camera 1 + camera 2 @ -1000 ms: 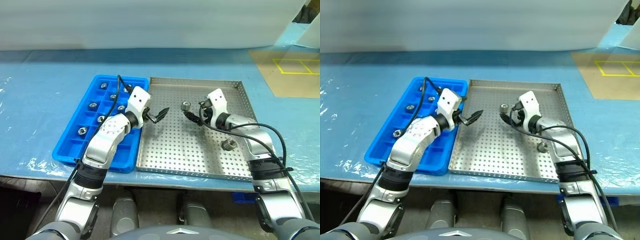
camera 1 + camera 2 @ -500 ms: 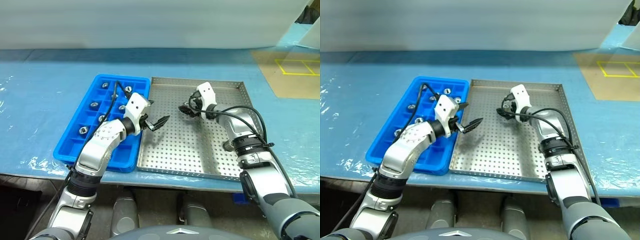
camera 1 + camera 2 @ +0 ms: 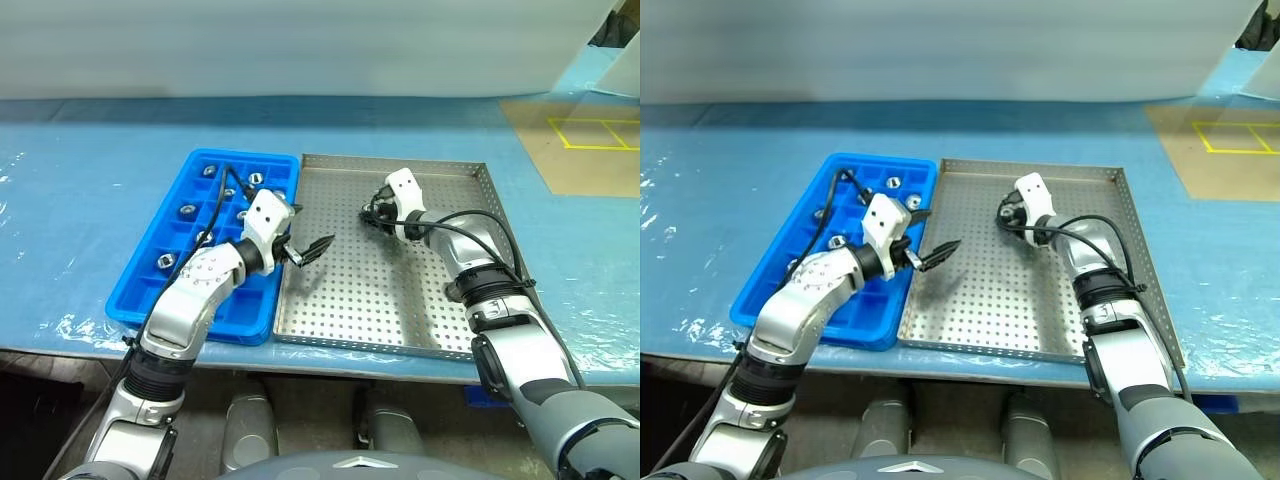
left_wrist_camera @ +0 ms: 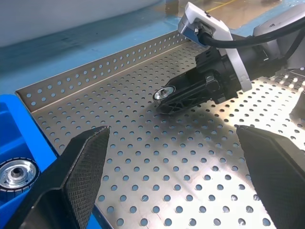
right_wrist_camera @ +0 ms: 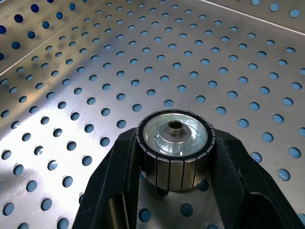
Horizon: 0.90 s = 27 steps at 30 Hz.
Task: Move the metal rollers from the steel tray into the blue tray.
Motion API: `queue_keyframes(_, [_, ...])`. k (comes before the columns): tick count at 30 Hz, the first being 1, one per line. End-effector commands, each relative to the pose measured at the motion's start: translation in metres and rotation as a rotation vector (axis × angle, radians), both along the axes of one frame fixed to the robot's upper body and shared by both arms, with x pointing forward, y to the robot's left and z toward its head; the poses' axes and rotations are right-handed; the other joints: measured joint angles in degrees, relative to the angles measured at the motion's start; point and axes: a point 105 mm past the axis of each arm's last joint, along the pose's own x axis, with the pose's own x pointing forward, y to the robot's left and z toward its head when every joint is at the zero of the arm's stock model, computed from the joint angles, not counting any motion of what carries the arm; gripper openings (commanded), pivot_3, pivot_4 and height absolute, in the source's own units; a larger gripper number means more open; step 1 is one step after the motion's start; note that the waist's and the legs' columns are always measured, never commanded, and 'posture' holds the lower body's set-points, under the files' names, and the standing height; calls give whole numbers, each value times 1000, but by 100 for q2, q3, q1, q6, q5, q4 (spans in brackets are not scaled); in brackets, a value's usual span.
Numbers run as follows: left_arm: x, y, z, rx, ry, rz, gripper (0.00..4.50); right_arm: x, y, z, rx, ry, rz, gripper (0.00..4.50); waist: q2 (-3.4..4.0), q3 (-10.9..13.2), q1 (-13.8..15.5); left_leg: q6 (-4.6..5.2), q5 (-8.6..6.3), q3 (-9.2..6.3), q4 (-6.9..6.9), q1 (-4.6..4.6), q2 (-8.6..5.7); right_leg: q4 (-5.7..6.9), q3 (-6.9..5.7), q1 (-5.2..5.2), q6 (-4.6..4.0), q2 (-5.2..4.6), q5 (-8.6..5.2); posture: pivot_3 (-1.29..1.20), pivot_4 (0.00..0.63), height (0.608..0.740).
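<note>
The steel tray (image 3: 380,300) lies right of the blue tray (image 3: 135,300). My right gripper (image 3: 372,215) is shut on a metal roller (image 5: 175,145) near the steel tray's far middle. The roller rests on the perforated floor with a black finger (image 5: 119,176) against each side. It also shows in the left wrist view as the roller (image 4: 164,92). My left gripper (image 3: 303,232) stands open and empty above the steel tray's left edge, beside the blue tray. Several rollers (image 3: 188,210) sit in the blue tray's compartments.
Both trays lie on a table covered in blue film (image 3: 70,200), its front edge close below the trays. A brown sheet with yellow tape (image 3: 580,140) lies at the far right. A pale wall (image 3: 300,45) stands behind.
My right gripper reached toward the tray's far middle and closed on the roller there. My left arm drew back slightly, still open.
</note>
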Motion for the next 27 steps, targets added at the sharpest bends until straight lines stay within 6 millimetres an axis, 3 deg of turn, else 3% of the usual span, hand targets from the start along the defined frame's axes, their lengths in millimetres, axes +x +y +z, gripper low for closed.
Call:
queue_keyframes(1, [-4, 2, 14, -22, -48, -3, 4500, 5, 1, 21, 3, -90, 14, 1621, 0, 0, 1, 0, 0, 0, 0, 0, 0, 0, 0, 0, 0, 0, 0, 97, 150, 740])
queue_keyframes(5, [-6, 8, 17, -66, -28, 18, 4500, 2, 12, 41, 67, -183, 74, 1621, 0, 0, -5, 0, 0, 0, -1, -1, 1, 0, 1, -4, 0, 1, 0, 105, 150, 740])
queue_keyframes(12, [-21, 20, 22, -102, -38, 43, 4500, -14, 48, 68, 194, -282, 244, 1621, 0, 0, 1, 2, -1, 0, -3, -6, 3, -1, 0, -9, -1, 2, -1, 150, 150, 740])
queue_keyframes(27, [-59, 57, 0, -71, -7, 208, 4500, -36, 121, 73, 194, -243, 568, 1621, 1, 1, 82, 19, -12, -4, -11, -14, 8, -8, -7, -15, -1, 2, -2, 306, 150, 740])
